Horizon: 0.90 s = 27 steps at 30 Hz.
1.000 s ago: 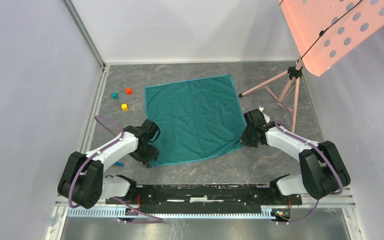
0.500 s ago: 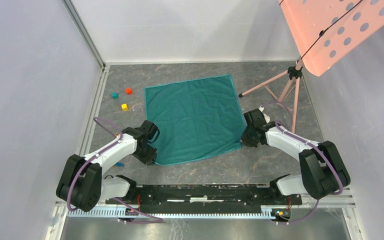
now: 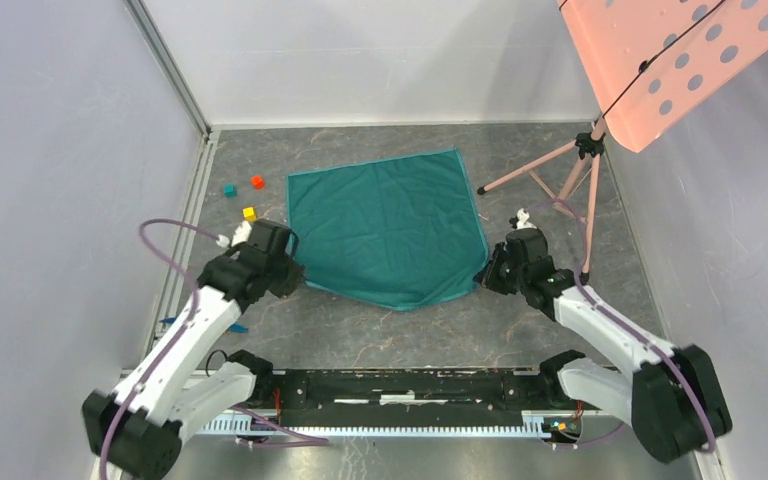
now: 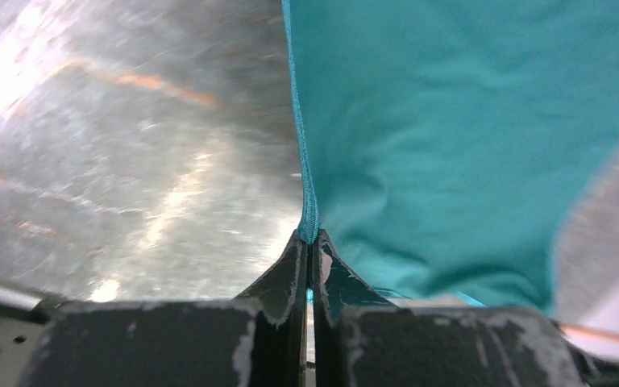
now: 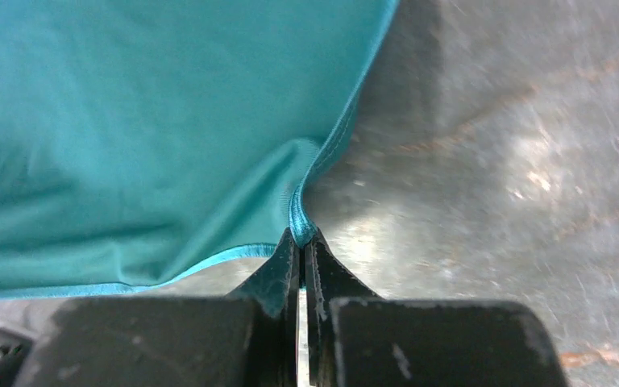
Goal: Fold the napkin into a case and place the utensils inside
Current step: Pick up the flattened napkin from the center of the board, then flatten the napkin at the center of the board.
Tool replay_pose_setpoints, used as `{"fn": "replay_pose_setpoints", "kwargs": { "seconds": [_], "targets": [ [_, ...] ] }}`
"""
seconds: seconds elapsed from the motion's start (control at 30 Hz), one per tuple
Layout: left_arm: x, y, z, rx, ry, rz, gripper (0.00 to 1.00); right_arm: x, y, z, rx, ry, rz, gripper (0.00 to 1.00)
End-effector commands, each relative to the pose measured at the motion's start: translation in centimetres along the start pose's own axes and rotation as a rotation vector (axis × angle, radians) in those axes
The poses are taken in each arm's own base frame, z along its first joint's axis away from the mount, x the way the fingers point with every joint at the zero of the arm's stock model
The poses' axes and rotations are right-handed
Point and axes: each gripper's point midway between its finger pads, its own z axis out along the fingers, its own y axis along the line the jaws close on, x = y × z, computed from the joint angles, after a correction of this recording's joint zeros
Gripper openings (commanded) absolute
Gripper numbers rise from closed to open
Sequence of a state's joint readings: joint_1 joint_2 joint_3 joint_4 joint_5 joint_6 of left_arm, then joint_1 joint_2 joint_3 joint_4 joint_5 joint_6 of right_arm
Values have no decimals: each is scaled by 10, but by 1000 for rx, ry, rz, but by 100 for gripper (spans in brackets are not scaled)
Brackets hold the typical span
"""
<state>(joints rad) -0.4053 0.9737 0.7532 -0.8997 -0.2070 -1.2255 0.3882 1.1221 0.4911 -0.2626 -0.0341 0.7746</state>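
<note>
The teal-green napkin [image 3: 388, 235] lies spread near the middle of the grey marbled tabletop [image 3: 410, 335]. It is unfolded, and its far edge rests flat toward 12 o'clock.

The left hand [image 3: 290, 272] is at the napkin's 8 o'clock corner. In the left wrist view, the left hand [image 4: 312, 242] has its 2 fingers pressed together on the hem, pinching the napkin [image 4: 451, 121] right at its edge. From there the hem runs straight away toward 12 o'clock.

The right hand [image 3: 487, 275] is at the napkin's 4 o'clock corner. In the right wrist view, the right hand [image 5: 300, 240] is likewise closed tight, with a small bunch of hem caught between the fingertips. The napkin [image 5: 145, 121] fans out from there toward 10 o'clock.

Between the 2 pinched corners the near edge bows toward 6 o'clock, coming to a blunt point.

3 small cubes sit at the napkin's 10 o'clock, all apart from the cloth:
- the teal cube [image 3: 229, 190]
- the red cube [image 3: 257, 182], nearest the cloth
- the yellow cube [image 3: 249, 213]

A slim blue utensil [image 3: 239, 328] lies at 8 o'clock, mostly hidden under the left arm and well apart from the napkin.

A pink tripod stand [image 3: 560, 175] is at 2 o'clock, and one of its feet is near the napkin's far right corner.
</note>
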Motion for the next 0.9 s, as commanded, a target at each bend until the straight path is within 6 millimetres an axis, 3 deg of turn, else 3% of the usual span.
{"fn": "replay_pose_setpoints", "kwargs": {
  "seconds": [0.0, 0.03, 0.13, 0.23, 0.37, 0.43, 0.5, 0.6, 0.67, 0.77, 0.87],
  "targets": [
    [-41, -49, -83, 325, -160, 138, 2, -46, 69, -46, -319, -210, -209, 0],
    [-47, -56, -102, 393, -190, 155, 2, -52, 79, -60, -372, -258, -242, 0],
    [-62, -74, -174, 627, -292, 195, 2, -74, 114, -129, -579, -465, -331, 0],
    [-68, -83, -253, 872, -384, 262, 2, -86, 142, -215, -772, -670, -413, 0],
    [-63, -78, -355, 1193, -482, 330, 2, -101, 146, -315, -854, -887, -399, 0],
    [-61, -73, -391, 1283, -513, 356, 2, -103, 149, -354, -901, -958, -398, 0],
    [-64, -73, -413, 1322, -543, 374, 2, -105, 154, -379, -939, -992, -396, 0],
    [-72, -82, -420, 1309, -569, 385, 2, -113, 163, -395, -971, -1021, -396, 0],
    [-84, -94, -402, 1225, -581, 367, 2, -126, 163, -387, -927, -1047, -375, 0],
    [-117, -99, -335, 910, -589, 246, 2, -158, 144, -348, -720, -1066, -260, 0],
    [-140, -108, -266, 618, -593, 221, 2, -184, 116, -288, -472, -1035, -155, 0]
  ]
}}
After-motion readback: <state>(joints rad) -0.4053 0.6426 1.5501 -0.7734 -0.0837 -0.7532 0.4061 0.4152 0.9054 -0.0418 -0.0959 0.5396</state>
